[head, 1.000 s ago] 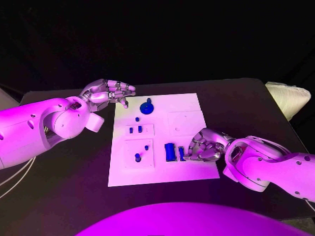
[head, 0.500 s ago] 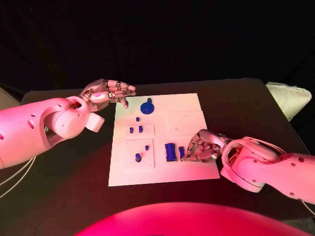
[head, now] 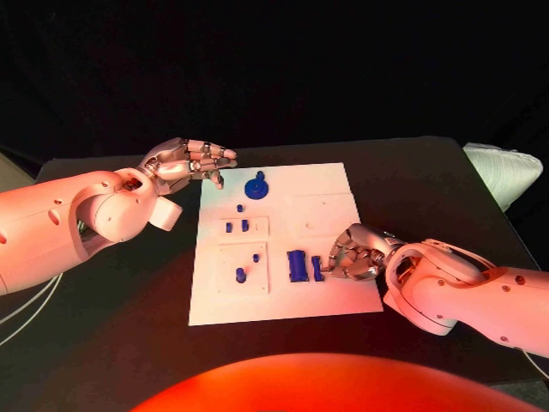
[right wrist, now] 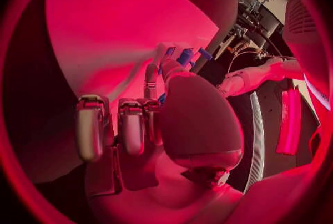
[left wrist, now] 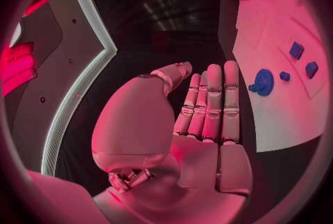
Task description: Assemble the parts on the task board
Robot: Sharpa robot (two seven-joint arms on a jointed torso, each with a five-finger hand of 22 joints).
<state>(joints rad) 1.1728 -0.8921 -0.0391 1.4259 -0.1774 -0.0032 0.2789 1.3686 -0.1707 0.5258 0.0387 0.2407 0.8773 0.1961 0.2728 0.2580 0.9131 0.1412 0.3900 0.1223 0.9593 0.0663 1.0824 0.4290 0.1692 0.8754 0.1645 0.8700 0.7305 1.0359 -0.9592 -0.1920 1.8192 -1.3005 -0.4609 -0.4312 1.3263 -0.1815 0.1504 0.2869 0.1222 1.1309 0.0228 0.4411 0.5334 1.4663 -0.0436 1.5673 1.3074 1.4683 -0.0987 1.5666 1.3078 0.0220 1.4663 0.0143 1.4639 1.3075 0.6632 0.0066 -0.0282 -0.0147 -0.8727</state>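
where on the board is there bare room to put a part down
The task board is bare along its far right corner and its near strip below the recesses. It is crowded by the right hand, against the two upright blue parts; the round blue part takes the far left.

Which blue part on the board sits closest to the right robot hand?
The narrow upright bar, directly beside the right robot hand fingertips. The wider blue block lies just to the left of it; the other pieces are farther toward the left side of the task board.
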